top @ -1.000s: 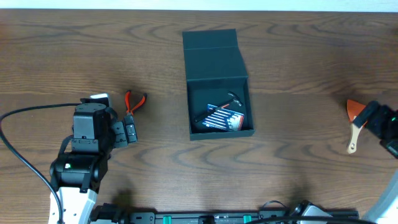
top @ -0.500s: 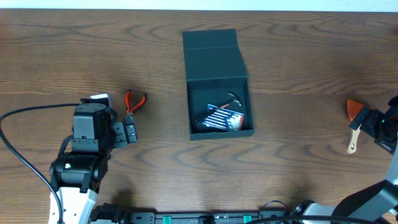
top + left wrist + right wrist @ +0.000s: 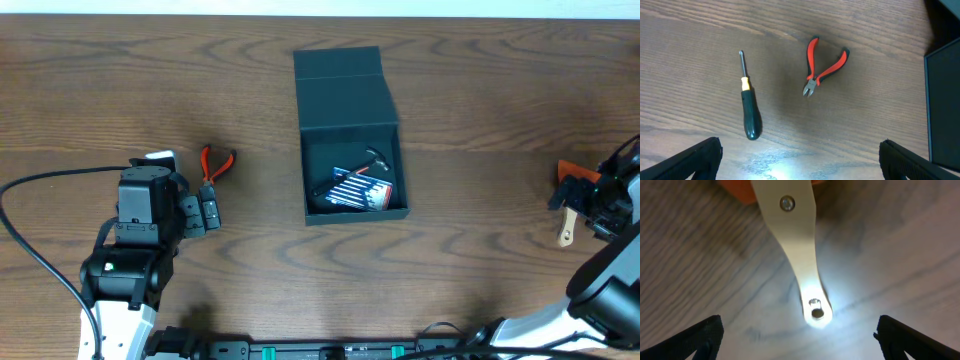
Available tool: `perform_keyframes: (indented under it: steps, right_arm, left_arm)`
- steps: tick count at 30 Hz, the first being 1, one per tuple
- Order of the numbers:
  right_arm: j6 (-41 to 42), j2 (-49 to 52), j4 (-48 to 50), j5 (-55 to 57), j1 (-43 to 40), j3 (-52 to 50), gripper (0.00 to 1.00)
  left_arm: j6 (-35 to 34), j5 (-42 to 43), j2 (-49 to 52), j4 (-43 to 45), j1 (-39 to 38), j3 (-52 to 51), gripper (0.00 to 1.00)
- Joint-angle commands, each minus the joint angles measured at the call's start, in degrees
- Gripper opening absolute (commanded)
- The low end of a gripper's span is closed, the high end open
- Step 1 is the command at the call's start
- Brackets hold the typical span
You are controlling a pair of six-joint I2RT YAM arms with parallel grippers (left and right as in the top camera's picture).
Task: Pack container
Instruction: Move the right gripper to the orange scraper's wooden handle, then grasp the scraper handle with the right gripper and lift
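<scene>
While the right gripper [image 3: 797, 330] hovered wide open over the pale wooden handle of an orange-bladed scraper [image 3: 790, 235], seemingly to grasp it, the left gripper [image 3: 800, 152] hung also open above red-handled pliers [image 3: 824, 65] and a black-handled screwdriver [image 3: 749, 107], and beyond the dark teal-green square container [image 3: 342, 90] stood mid-table, lid back for loading.

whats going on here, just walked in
Two robot arms are packing hand tools into the open container, which holds a few items. The left gripper, open, hovers above red-handled pliers and a screwdriver lying on the table. The right gripper, also open, hangs over the pale handle of an orange-bladed scraper. Neither holds anything.
</scene>
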Motion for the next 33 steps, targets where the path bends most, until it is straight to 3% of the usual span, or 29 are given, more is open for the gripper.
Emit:
perform_keyframes:
  steps: [1, 7, 33]
  right_arm:
    - [-2.0, 1.8, 1.2, 0.6, -0.6, 0.0, 0.99]
    - [-6.3, 3.5, 4.2, -2.8, -0.6, 0.0, 0.99]
    - [-7.3, 5.9, 9.0, -4.0, -0.6, -0.9, 0.97]
  left_arm:
    - [0.1, -0.4, 0.0, -0.2, 0.3, 1.0, 0.99]
    - [0.1, -0.4, 0.0, -0.2, 0.3, 1.0, 0.99]
    - [0.1, -0.4, 0.0, -0.2, 0.3, 1.0, 0.99]
